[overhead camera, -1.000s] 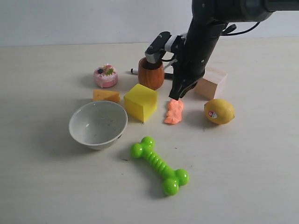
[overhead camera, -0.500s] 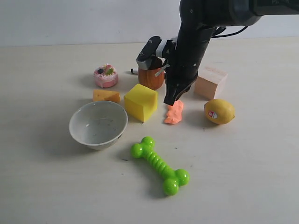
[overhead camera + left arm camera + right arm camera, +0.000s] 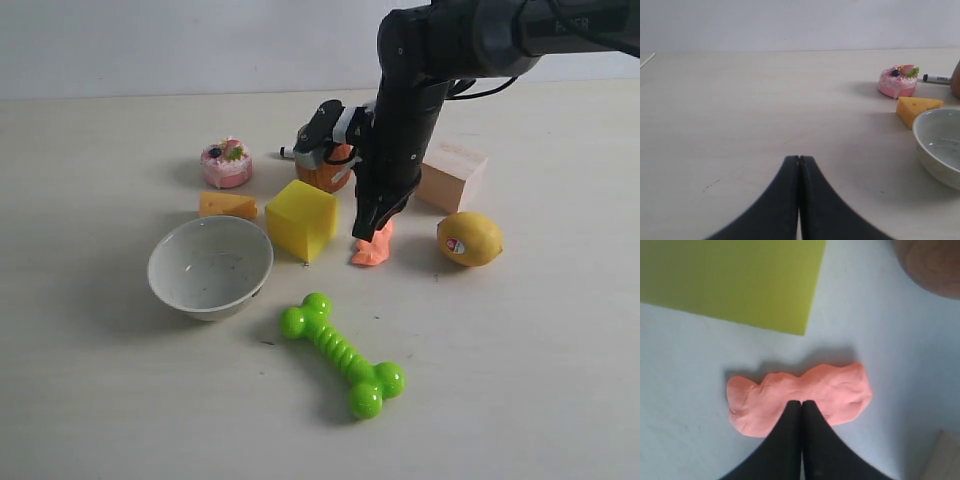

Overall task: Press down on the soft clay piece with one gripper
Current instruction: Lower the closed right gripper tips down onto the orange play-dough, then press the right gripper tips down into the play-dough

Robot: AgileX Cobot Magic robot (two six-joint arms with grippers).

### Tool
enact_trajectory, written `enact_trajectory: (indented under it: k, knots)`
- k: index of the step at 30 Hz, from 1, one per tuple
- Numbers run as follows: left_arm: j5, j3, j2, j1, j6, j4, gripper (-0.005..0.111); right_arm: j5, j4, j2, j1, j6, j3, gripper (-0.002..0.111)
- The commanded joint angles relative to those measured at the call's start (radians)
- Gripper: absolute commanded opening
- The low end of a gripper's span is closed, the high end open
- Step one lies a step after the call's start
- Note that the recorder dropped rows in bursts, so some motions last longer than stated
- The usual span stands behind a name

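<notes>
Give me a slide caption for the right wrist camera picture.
Right gripper, shut, tips above the middle of the soft clay piece, yellow block beside it.

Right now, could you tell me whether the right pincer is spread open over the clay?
No, the right wrist view shows the right pincer shut tight, its tip over the soft clay piece.

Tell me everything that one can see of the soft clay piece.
The soft clay piece is a small salmon-orange lump, elongated, matte, with a bumpy, wavy edge. It lies flat on the table, between the yellow block and the lemon, touching neither. The shut fingers of the right gripper are above its middle, not yet touching it.
</notes>
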Motion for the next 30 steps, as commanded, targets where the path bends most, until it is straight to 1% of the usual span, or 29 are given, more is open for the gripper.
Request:
enact_trajectory:
  k: [1, 15, 30]
  knots:
    - [-0.007, 0.0, -0.006, -0.008, -0.002, -0.002, 0.0, -0.03, -0.007, 0.006, 0.001, 0.001, -0.007, 0.0]
    - [-0.007, 0.0, -0.006, -0.008, -0.002, -0.002, 0.0, -0.044, -0.01, 0.057, 0.001, 0.001, -0.007, 0.0]
    - [-0.007, 0.0, -0.006, -0.008, -0.002, -0.002, 0.0, -0.02, -0.012, 0.106, 0.001, 0.001, 0.0, 0.0]
